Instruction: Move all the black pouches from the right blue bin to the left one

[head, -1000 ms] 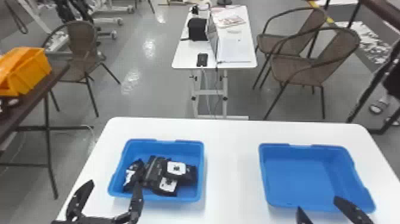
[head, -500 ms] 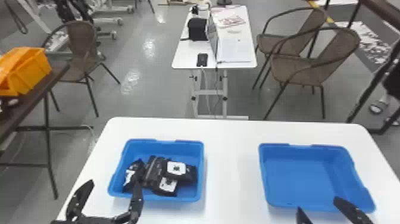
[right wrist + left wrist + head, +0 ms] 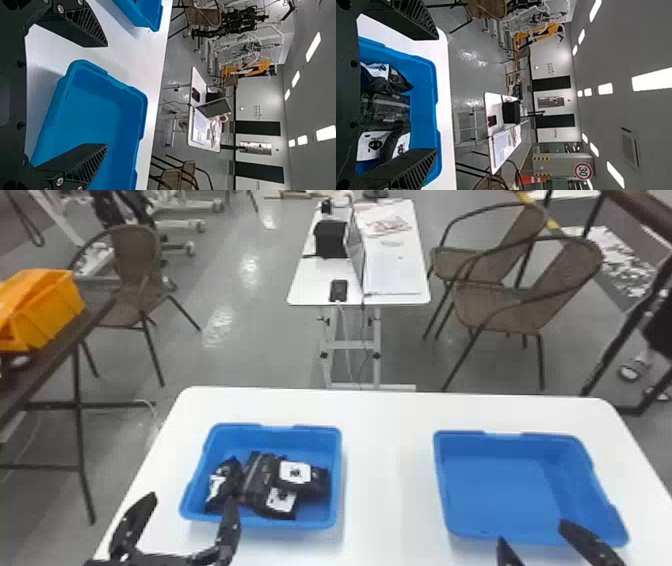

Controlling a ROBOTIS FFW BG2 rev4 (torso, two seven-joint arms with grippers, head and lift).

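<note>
Behind the left end effector (image 3: pixel 192 497), one pouch (image 3: pixel 219 484) is partly hidden.

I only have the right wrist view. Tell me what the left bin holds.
Observer: Several black pouches with white labels lie in the left bin.

Operator: Tell me how they lie.

Observer: Bunched together; the rightmost pouch partly overlaps its neighbour.

Operator: Now give me the left gripper.

Observer: The left gripper is at that bin's near side, jaws spread apart.
</note>
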